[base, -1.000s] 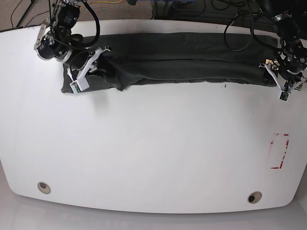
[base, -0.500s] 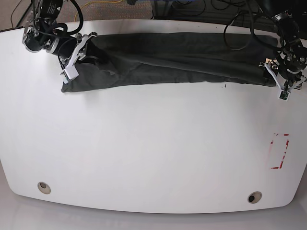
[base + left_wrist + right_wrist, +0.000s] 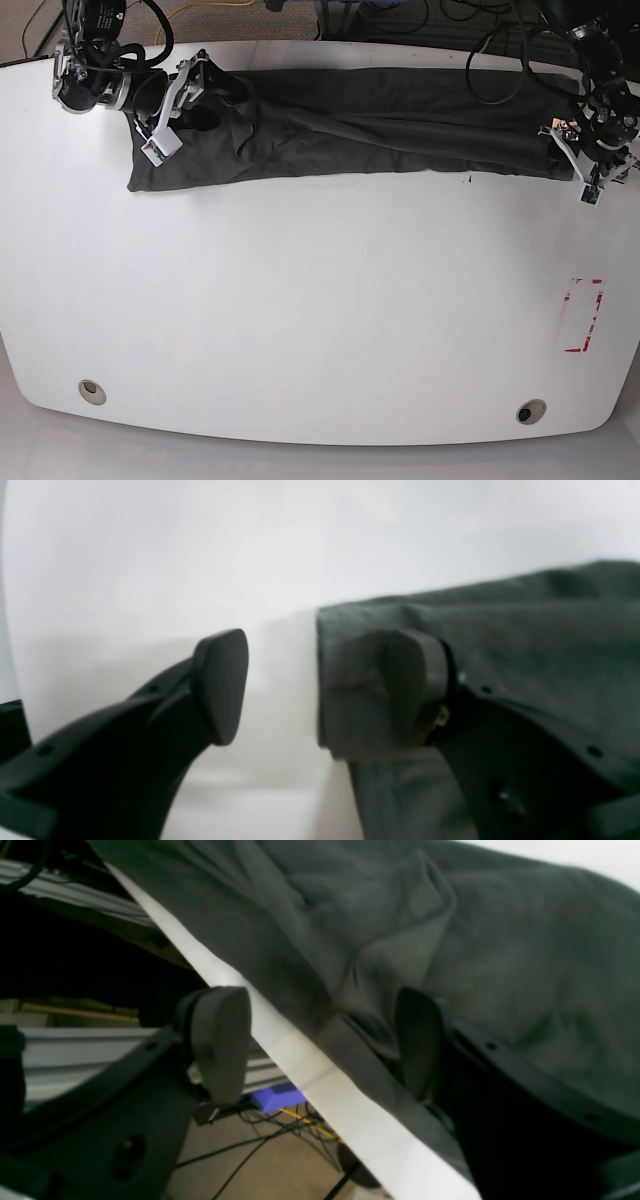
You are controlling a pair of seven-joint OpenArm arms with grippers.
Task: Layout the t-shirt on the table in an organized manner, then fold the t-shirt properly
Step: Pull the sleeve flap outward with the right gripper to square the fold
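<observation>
Charcoal cloth, one t-shirt (image 3: 350,120), lies bunched in a long band along the far edge of the white tabletop (image 3: 320,310). It looks thin and limp, best pinched at hem corners. Both claws stand open, holding nothing: the left claw (image 3: 585,165) straddles one end, the right claw (image 3: 180,105) the other.

The base view looks steeply down from high above the near edge of the glossy white curved-edged table (image 3: 320,300), far enough off to take in the whole top and the long dark charcoal-grey cloth t-shirt (image 3: 380,125) along its far side. Each wrist view sits very close behind its own black hand, looking out between the fingers. Both wrist views share with the base view an end of that t-shirt: left (image 3: 500,630), right (image 3: 450,940).
</observation>
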